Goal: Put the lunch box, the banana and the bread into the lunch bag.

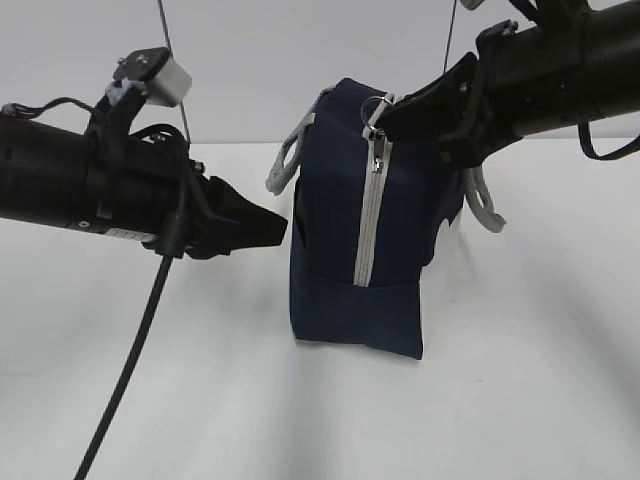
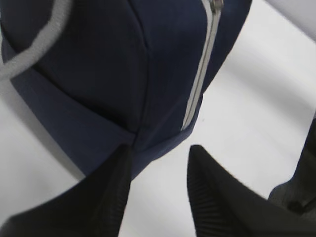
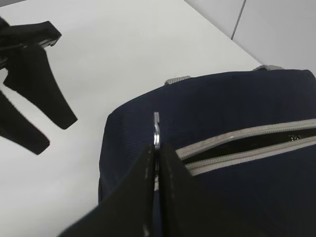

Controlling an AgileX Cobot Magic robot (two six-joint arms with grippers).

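Right wrist view: ribbed black fingers pinch navy fabric lunch bag's metal ring pull.

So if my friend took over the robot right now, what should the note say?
Right hand: shut on the metal ring pull at the top end of the lunch bag.
Left hand: open, empty, at the bag's left side; contact unclear.
Bag stands on the white table; its zipper shows a partly open gap in the right wrist view.
Lunch box, banana and bread: not in view.
Left: finish opening, then pack all three.
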